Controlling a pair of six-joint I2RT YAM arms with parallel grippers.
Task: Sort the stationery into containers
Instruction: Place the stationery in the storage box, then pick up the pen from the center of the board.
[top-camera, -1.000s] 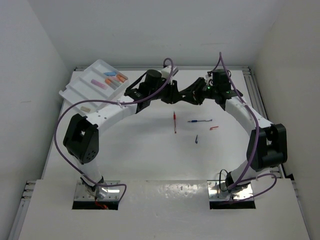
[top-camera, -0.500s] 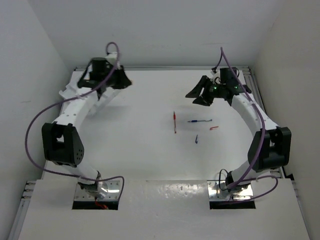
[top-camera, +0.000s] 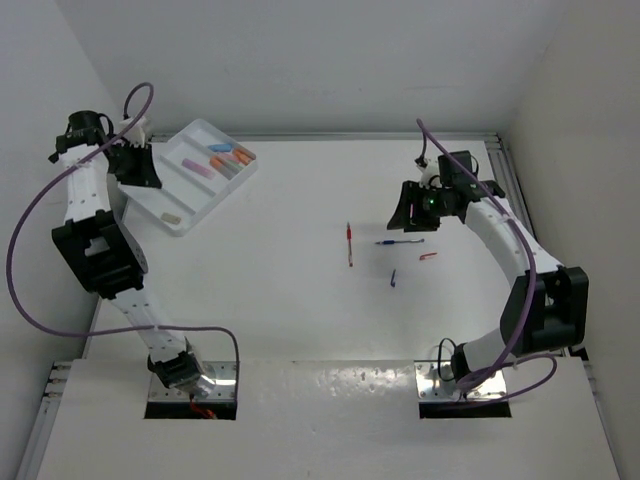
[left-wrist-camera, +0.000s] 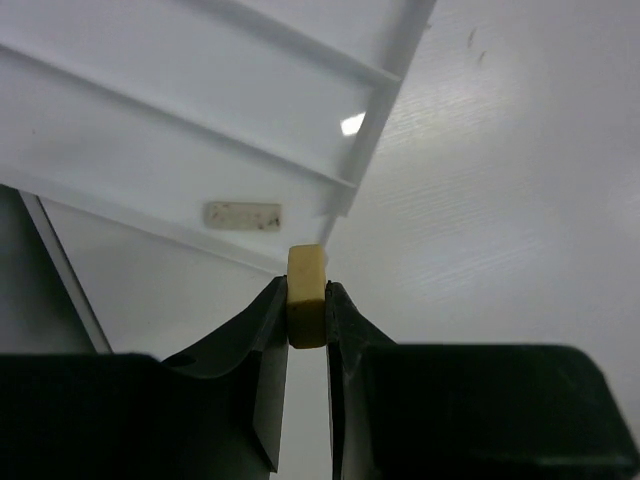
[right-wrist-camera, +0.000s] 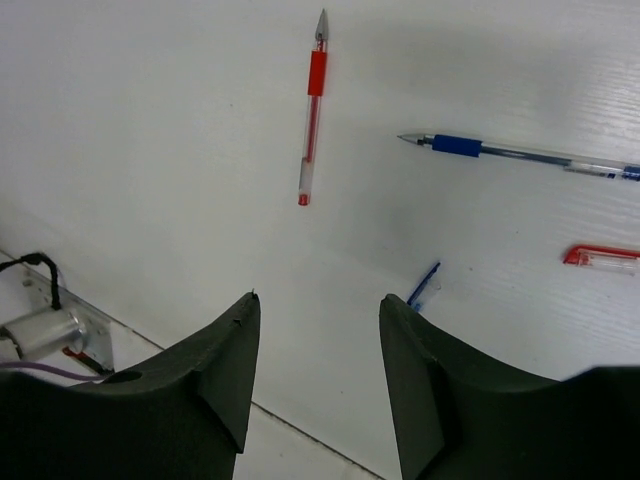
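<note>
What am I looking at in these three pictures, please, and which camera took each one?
Two robot arms are bolted at the near edge of a table. One picture looks down from above; the other two come from a camera on each wrist. The left gripper pinches a beige eraser near the edge of the white tray; the tray holds markers and another eraser. The right gripper is open and empty, above a red pen, a blue pen, a small red piece and a small blue piece.

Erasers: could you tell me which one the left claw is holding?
The yellowish eraser, pinched by the left claw; the paler one lies in the tray.
</note>
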